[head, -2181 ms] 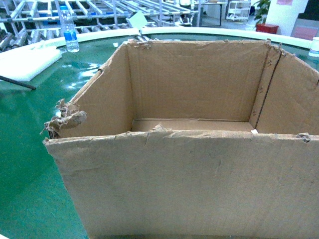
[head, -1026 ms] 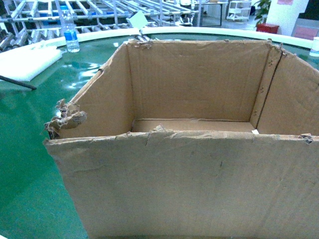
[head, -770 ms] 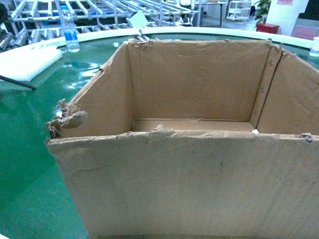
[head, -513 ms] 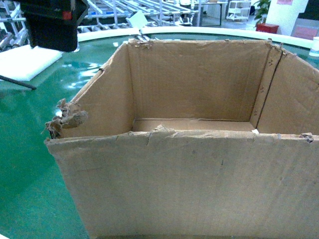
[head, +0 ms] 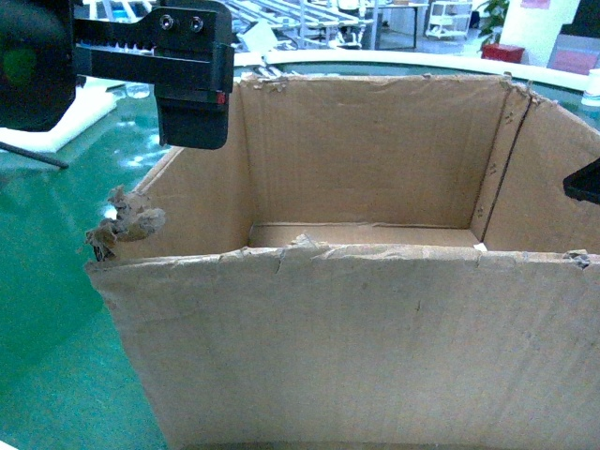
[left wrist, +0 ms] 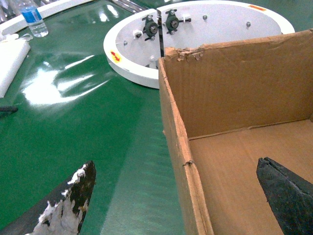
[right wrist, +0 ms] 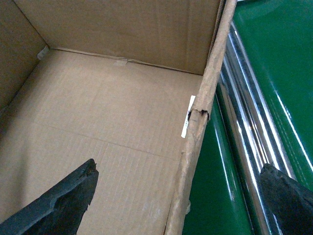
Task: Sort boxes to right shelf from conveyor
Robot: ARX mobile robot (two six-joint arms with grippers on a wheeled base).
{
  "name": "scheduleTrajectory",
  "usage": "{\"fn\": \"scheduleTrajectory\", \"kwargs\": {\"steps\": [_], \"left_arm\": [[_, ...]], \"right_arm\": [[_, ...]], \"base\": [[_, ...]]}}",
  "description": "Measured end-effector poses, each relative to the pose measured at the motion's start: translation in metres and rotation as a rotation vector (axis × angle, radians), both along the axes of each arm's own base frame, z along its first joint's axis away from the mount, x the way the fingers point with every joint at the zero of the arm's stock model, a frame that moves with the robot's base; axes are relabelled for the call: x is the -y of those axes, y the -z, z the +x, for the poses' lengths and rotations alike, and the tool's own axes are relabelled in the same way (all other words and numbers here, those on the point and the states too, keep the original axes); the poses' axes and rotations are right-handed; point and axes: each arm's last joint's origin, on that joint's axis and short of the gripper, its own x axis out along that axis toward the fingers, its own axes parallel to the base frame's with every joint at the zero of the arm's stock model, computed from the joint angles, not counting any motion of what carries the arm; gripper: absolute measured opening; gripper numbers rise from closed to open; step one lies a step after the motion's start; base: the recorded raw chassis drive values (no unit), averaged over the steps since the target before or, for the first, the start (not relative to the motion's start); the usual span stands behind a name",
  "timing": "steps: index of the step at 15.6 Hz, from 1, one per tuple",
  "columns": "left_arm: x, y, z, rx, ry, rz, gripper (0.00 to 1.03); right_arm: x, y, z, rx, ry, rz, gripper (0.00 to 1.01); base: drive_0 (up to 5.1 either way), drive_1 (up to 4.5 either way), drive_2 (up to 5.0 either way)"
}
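The left gripper [left wrist: 188, 196] is spread wide with nothing held. One dark finger hangs outside the left wall of the cardboard box [head: 366, 281], over the belt, and the other hangs inside, so the jaws straddle that wall without touching it. The outer fingertip [left wrist: 73, 200] carries ragged white padding.

The right gripper [right wrist: 181, 196] is equally wide and empty, straddling the box's right wall: one finger over the box floor, the other over the belt beside a shiny metal rail [right wrist: 247, 147].

The box sits open-topped on the glossy green conveyor [head: 47, 300], close under the head camera. Its rim is ragged, the near left corner [head: 127, 225] is shredded, and the right wall has a small tear at the top edge [right wrist: 198, 113].

A round white hub [left wrist: 195, 29] lies just past the box's far corner. A water bottle [left wrist: 33, 19] and a white pad [left wrist: 10, 58] rest farther left. Steel racks [head: 309, 19] stand beyond the belt; I cannot tell which is the target shelf.

Likely risks: the soft, creased walls may buckle or tear when pinched, especially at the torn spot. With one thin wall per arm, uneven lifting could twist the box or let it slip. The right outer finger may catch the rail as it closes.
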Motion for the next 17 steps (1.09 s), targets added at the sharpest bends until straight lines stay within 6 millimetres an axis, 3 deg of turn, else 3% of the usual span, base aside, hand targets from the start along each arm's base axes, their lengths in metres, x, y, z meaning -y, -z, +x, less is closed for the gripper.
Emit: {"fn": "scheduleTrajectory", "kwargs": {"steps": [5,8,11,17], "left_arm": [[0.005,0.01,0.002,-0.095,-0.062,0.002,0.98],[0.013,0.006,0.0,-0.116,-0.118,-0.055,0.98],[0.017,0.022,0.002,-0.195,-0.149,-0.078,0.98],[0.027,0.03,-0.002,-0.238,-0.166,-0.096,0.98]], "right_arm": [[0.008,0.003,0.008,-0.022,-0.014,0.001,0.98],[0.008,0.003,0.008,-0.022,-0.015,0.001,0.98],[0.008,0.003,0.008,-0.021,-0.015,0.001,0.98],[0.008,0.003,0.008,-0.021,-0.015,0.001,0.98]], "base": [[0.0,0.0,0.0],[0.0,0.0,0.0],[0.0,0.0,0.0],[0.0,0.0,0.0]]}}
